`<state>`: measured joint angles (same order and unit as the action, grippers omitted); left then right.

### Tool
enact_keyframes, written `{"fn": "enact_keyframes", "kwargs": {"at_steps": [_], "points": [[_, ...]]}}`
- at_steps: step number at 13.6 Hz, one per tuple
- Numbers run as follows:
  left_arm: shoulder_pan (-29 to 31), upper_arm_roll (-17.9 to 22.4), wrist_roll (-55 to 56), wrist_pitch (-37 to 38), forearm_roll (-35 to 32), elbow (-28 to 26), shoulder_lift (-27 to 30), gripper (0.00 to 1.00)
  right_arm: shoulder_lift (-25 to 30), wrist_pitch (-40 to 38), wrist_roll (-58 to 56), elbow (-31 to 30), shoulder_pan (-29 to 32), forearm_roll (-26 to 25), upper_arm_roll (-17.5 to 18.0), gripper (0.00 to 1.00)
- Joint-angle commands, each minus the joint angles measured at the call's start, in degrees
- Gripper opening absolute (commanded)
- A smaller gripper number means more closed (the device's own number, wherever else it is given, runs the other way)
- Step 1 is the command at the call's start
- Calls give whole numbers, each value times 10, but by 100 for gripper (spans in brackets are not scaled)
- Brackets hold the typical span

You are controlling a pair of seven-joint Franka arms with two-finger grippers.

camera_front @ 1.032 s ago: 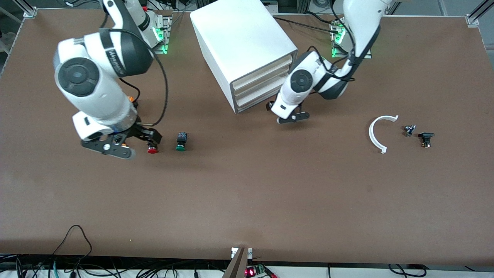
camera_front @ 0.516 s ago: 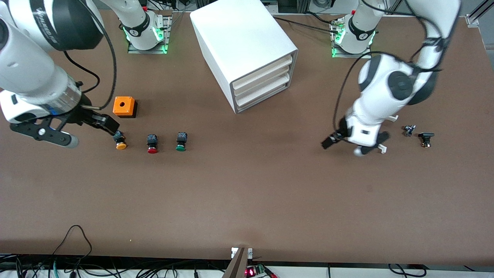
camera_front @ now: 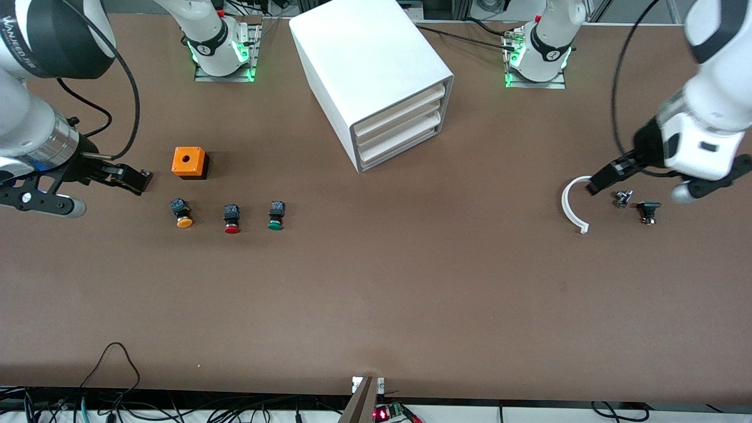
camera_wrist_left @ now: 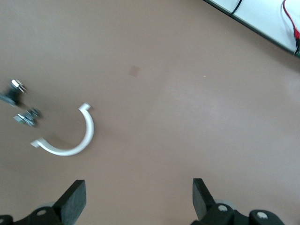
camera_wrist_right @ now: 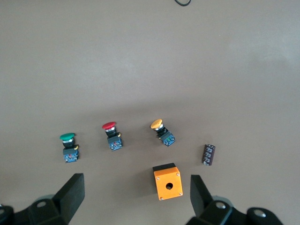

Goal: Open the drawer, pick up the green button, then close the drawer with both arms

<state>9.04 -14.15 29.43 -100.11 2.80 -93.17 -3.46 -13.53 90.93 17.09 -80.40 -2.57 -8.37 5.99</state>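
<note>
Toward the bases, mid-counter (camera_front: 376, 305): white cabinet (camera_front: 376, 76), all three drawers flush shut, drawer (camera_front: 399, 134) fronts plain, no handle visible.

Left arm's gripper (camera_front: 658, 182) hangs over the white half-ring (camera_front: 573, 205) and two small black parts (camera_front: 637, 205) at its end of the counter; jaws spread wide, empty. Right gripper (camera_front: 88, 188) sits over the counter top at the right arm's end, near the orange box (camera_front: 189, 163); also wide open, nothing held.

Green button (camera_front: 275, 215) stands on the counter, not in a drawer, nearer the camera than the cabinet. It ends a row with the red button (camera_front: 231, 218) and orange-capped one (camera_front: 181, 212). Right wrist view adds a small dark cylinder (camera_wrist_right: 209, 154) beside the orange box.

My read: both arms moving, grippers wide open, drawers shut. If a drawer still needs opening, hook a finger in the gap under the front edge and brace the cabinet with the other arm so it can't slide.

Writing: partial lettering on the right arm's black joint, not legible. No other labels.
</note>
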Motion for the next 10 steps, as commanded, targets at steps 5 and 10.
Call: {"fn": "enact_keyframes", "kwargs": {"at_steps": [5, 10], "points": [[-1, 37, -144, 58, 5, -1, 42, 100, 42, -16, -131, -61, 34, 44, -32, 100], [-4, 40, -152, 83, -5, 10, 50, 100, 113, 52, -141, -179, 34, 60, -57, 100]]}}
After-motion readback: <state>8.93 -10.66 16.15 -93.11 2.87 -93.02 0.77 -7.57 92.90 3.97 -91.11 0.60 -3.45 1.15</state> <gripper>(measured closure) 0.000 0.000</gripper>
